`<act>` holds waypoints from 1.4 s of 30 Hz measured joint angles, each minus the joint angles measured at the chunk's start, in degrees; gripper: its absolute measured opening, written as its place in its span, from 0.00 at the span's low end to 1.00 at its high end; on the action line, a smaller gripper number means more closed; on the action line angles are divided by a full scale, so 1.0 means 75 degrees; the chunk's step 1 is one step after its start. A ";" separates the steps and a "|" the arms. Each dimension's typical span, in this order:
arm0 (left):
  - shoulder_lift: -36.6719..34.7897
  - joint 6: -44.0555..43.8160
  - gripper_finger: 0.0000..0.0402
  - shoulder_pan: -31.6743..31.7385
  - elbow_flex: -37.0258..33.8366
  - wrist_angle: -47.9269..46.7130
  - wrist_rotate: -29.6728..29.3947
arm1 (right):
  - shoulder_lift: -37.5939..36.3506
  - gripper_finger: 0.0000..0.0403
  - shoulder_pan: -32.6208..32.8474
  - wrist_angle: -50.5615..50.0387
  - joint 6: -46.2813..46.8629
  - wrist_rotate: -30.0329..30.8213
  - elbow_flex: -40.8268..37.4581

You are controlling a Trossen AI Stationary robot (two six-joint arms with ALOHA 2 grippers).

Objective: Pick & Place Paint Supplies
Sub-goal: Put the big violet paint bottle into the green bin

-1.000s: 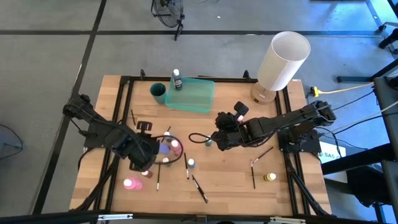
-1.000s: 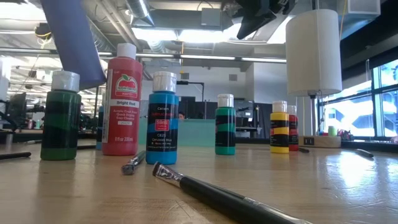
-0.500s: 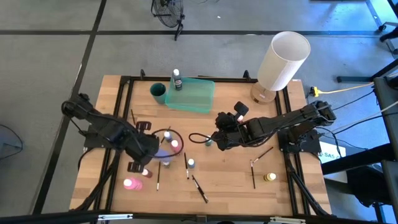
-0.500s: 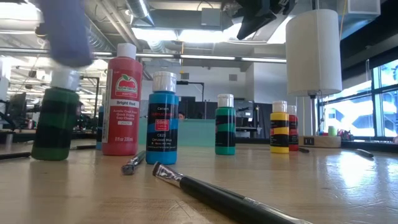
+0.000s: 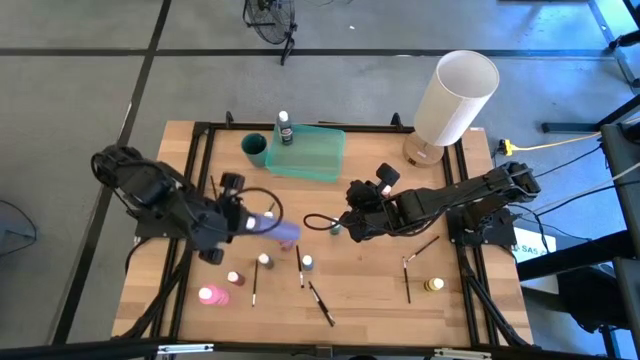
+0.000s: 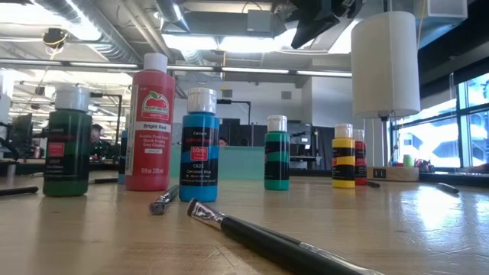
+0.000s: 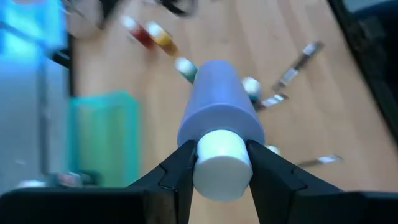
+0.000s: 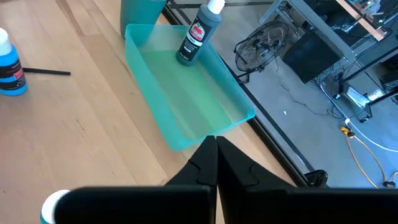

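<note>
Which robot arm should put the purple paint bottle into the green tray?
Probably the left. The left gripper already holds the purple paint bottle with a white cap, lifted above the table. The right gripper is shut and empty, though it faces the translucent green rectangular tray.

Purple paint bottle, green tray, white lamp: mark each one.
purple paint bottle [image 7: 219, 99], left wrist view, its body
green tray [image 5: 308, 155], high view, its floor
white lamp [image 5: 455, 98], high view, its shade

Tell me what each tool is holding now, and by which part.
The left tool holds a purple paint bottle by its white cap end, lying sideways above the table. The right tool is shut and holds nothing.
</note>
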 joint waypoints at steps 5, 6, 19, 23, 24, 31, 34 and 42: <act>0.0004 0.1591 0.29 0.0615 0.0123 -0.0020 -0.0755 | 0.0000 0.00 0.0003 0.0138 0.0003 -0.0003 0.0000; -0.0004 0.1839 0.29 0.0808 0.0123 -0.0012 -0.0961 | 0.0000 0.00 0.0003 0.0143 0.0003 -0.0003 0.0000; 0.0139 0.4097 0.29 0.5117 0.0131 0.0872 0.0398 | 0.0000 0.00 0.0003 0.0168 -0.0114 0.0000 0.0000; 0.0622 0.4625 0.29 0.6177 0.0129 0.1169 0.1280 | 0.0000 0.00 0.0003 0.0143 -0.0125 0.0000 0.0000; 0.0777 0.4840 0.29 0.6387 0.0129 0.1274 0.1457 | 0.0000 0.00 0.0003 0.0136 -0.0189 0.0002 0.0000; 0.2267 0.6343 0.29 0.7512 0.0130 0.2189 0.1946 | -0.0026 0.00 0.0003 0.0180 -0.0600 0.0090 0.0000; 0.2945 0.6622 0.29 0.7935 0.0237 0.1894 0.2028 | -0.0026 0.00 0.0003 0.0117 -0.0689 0.0256 0.0000; 0.4258 0.7165 0.29 0.8648 0.1148 0.1570 0.2272 | -0.0032 0.00 0.0056 -0.0144 -0.0720 0.1084 0.0000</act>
